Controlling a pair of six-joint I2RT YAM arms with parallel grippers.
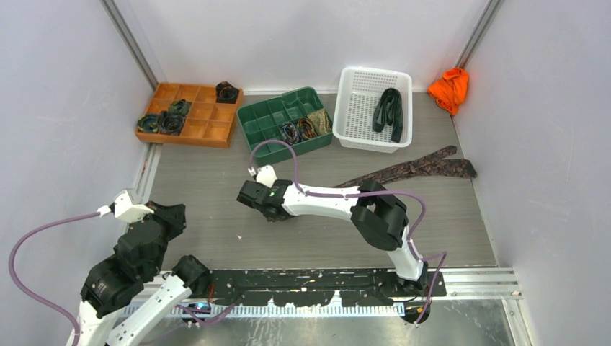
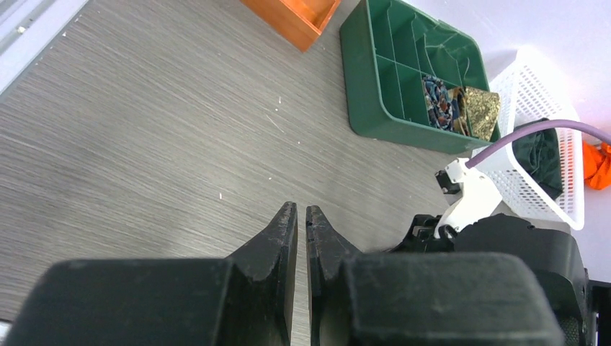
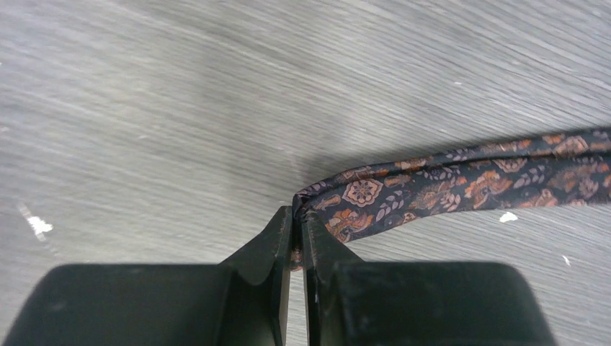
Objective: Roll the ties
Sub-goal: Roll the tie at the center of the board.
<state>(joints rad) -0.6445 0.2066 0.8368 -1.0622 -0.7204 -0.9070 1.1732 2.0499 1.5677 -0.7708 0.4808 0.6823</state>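
Brown tie (image 1: pixel 421 169) stretches toward upper right from its end, pinched by right gripper (image 3: pixel 297 215); left gripper (image 2: pixel 301 213), closed and empty, sits lower left.

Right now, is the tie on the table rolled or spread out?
Spread out: the tie stretches flat across the table, one end pinched in the right tool. No coil visible.

Soft, even light with faint shadows; the tabletop (image 3: pixel 180 94) looks streaked and blurred in the right wrist view.
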